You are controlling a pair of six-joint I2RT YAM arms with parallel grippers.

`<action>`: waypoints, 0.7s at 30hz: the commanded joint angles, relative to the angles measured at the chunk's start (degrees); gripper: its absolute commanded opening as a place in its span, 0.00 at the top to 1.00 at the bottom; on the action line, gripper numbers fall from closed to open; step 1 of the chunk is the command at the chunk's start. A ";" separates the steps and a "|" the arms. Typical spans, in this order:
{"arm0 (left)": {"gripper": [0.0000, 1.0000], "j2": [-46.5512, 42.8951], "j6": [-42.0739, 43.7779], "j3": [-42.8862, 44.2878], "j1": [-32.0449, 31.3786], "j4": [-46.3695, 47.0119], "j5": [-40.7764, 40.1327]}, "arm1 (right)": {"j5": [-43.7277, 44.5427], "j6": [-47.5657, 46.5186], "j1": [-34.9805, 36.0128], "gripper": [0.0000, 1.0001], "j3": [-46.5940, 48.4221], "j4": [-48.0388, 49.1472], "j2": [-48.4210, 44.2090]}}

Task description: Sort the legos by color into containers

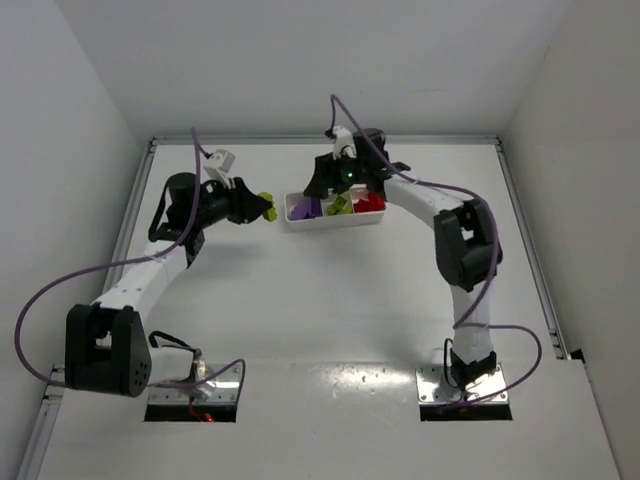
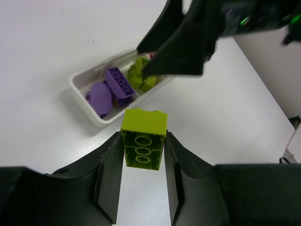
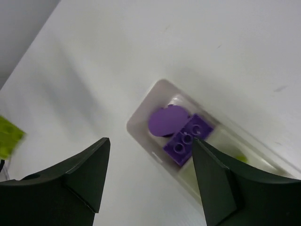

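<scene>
The white tray (image 1: pixel 335 221) lies at the back middle of the table. Its left compartment holds purple legos (image 1: pixel 307 207), the middle one yellow-green legos (image 1: pixel 340 205), the right one red legos (image 1: pixel 369 203). My left gripper (image 1: pixel 262 207) is shut on a yellow-green brick (image 2: pixel 143 138) and holds it above the table just left of the tray. My right gripper (image 3: pixel 150 155) is open and empty, hovering over the tray's left end, above the purple brick (image 3: pixel 188 138) and a purple round piece (image 3: pixel 166 120).
The right arm (image 2: pixel 197 33) hangs over the tray in the left wrist view and hides its right part. The held yellow-green brick shows at the left edge of the right wrist view (image 3: pixel 8 136). Walls close the table at the back and sides.
</scene>
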 commanded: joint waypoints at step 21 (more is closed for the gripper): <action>1.00 43.09 0.95 36.88 -14.19 0.24 -2.14 | 4.77 -2.60 -23.23 0.27 -23.95 -1.63 -34.82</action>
